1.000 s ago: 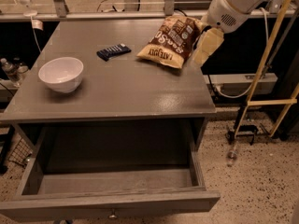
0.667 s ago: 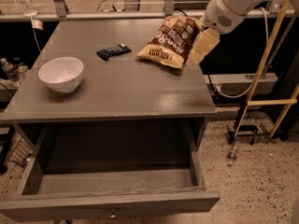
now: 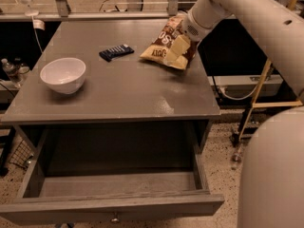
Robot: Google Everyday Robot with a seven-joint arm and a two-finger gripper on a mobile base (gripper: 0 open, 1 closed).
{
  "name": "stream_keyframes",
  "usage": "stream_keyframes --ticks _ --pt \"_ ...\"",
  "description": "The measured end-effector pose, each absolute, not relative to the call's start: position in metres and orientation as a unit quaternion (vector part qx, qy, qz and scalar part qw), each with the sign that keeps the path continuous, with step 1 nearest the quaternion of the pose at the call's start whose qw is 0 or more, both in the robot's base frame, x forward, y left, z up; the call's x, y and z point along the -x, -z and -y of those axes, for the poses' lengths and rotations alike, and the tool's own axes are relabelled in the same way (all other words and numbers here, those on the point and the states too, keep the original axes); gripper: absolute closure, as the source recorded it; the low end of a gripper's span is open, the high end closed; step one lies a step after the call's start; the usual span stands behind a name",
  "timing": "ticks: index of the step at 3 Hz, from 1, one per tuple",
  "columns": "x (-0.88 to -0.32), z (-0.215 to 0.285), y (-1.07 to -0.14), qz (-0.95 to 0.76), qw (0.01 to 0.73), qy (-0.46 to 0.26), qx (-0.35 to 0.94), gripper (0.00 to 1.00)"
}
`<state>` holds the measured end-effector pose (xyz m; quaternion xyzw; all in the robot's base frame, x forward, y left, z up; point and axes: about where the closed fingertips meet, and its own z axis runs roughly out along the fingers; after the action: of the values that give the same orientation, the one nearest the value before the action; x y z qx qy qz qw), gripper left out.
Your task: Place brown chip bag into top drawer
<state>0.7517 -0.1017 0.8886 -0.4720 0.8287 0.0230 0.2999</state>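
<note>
1. The worktop [image 3: 118,94] carried a white bowl [image 3: 63,74], and I placed everything else by that bowl.
2. The top drawer [image 3: 111,207] stood pulled open, below the bowl and nearer to me, ready to take the bag.
3. The brown chip bag [image 3: 159,44] sat on the worktop, well to the right of the bowl and farther back. Its long axis ran on a slant. One pale yellow end pointed forward toward the bowl's side, and the other pointed away to the back right.
4. The tool [image 3: 176,50] hung over the part of the bag farthest from the bowl. A second before, it had stood just off that far edge. Now it had come across onto the bag itself. I judged the approach finished and the grasp just starting, with lifting and carrying to the drawer still to do. I could not tell whether it had closed on the bag.
5. A dark blue bar [image 3: 116,52] lay untouched between the bowl and the bag, a little behind the bowl.
</note>
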Motion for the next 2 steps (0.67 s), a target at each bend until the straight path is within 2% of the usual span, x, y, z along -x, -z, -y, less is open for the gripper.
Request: stream_keyframes --ticks 2 --pt "-0.788 0.086 -0.869 -0.852 0.308 -0.004 0.423 0.41"
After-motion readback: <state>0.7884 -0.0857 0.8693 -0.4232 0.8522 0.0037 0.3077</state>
